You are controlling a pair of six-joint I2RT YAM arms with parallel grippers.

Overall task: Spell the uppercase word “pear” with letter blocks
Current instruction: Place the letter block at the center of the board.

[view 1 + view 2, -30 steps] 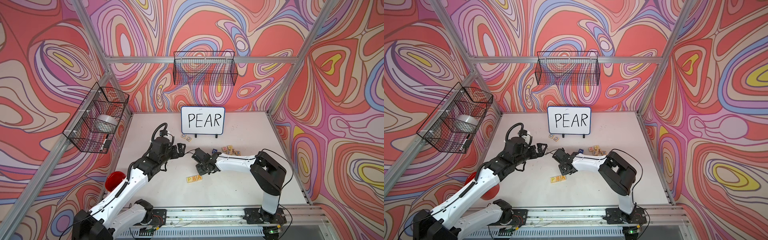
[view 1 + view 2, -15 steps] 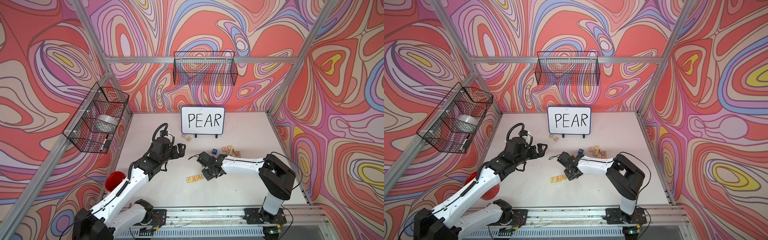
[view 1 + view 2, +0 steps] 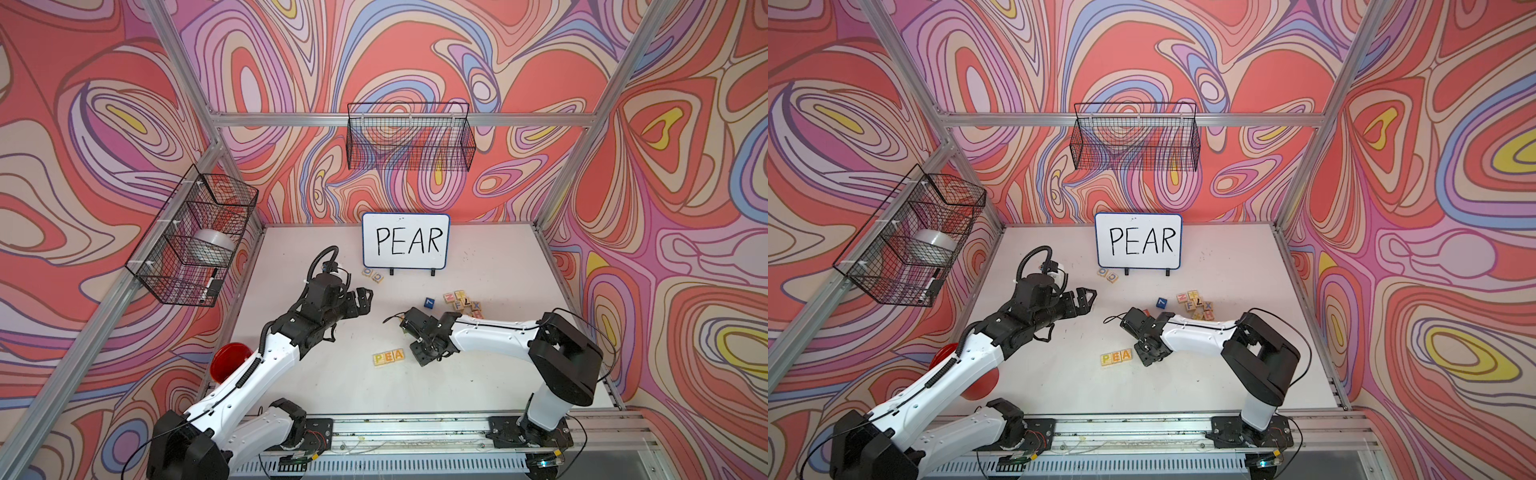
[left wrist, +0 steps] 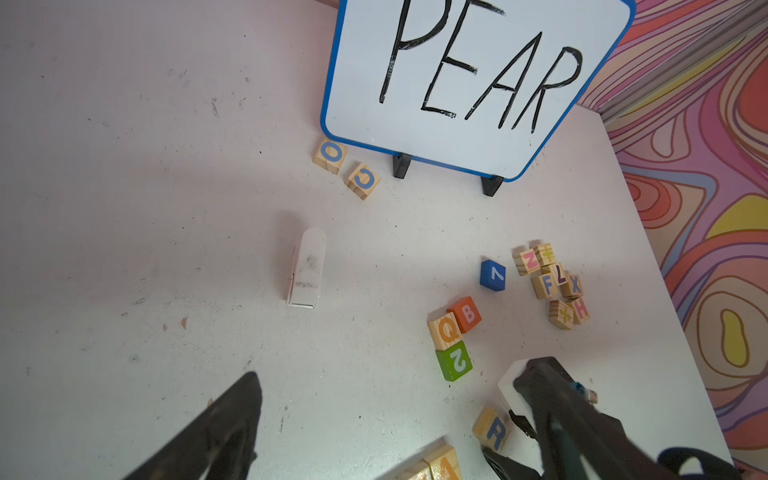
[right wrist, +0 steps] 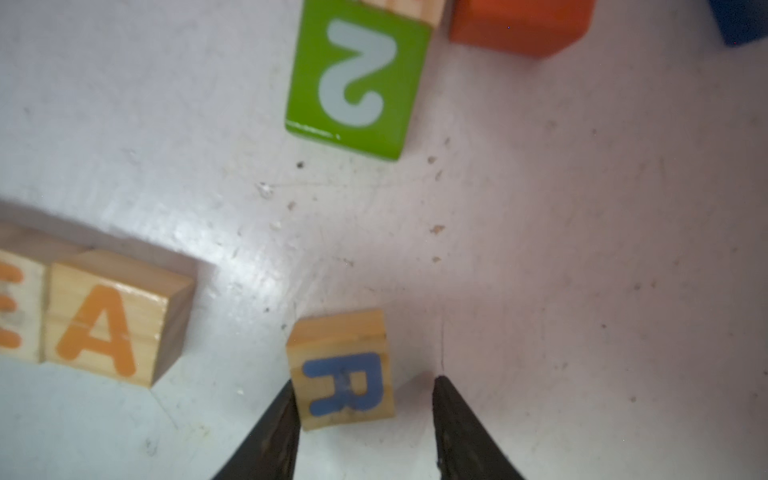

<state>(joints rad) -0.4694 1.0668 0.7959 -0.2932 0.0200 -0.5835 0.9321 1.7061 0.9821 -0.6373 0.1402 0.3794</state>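
Note:
Pale-wood letter blocks P (image 3: 379, 358), E (image 3: 388, 356) and A (image 3: 398, 354) lie in a row near the table's front middle, and the row (image 3: 1116, 356) shows in both top views. The blue R block (image 5: 343, 370) rests on the table a short gap from the A block (image 5: 104, 320). My right gripper (image 5: 363, 382) is open around the R: one finger touches its side, the other stands clear. From above, my right gripper (image 3: 428, 353) hides the R. My left gripper (image 3: 365, 301) hovers open and empty further back, its wrist view catching the R block (image 4: 492, 430).
The whiteboard (image 3: 405, 246) reading PEAR stands at the back. Green 2 (image 5: 357, 79), orange B (image 4: 466, 313), Q and blue 7 (image 3: 429, 302) blocks lie behind my right gripper. A cluster of loose blocks (image 3: 463, 305) sits right, O and C blocks (image 3: 372, 274) by the board, a red bowl (image 3: 228, 359) left.
My right gripper has travelled toward the table's front, down beside the A, and its jaws have parted off the R block. The left arm has stayed still.

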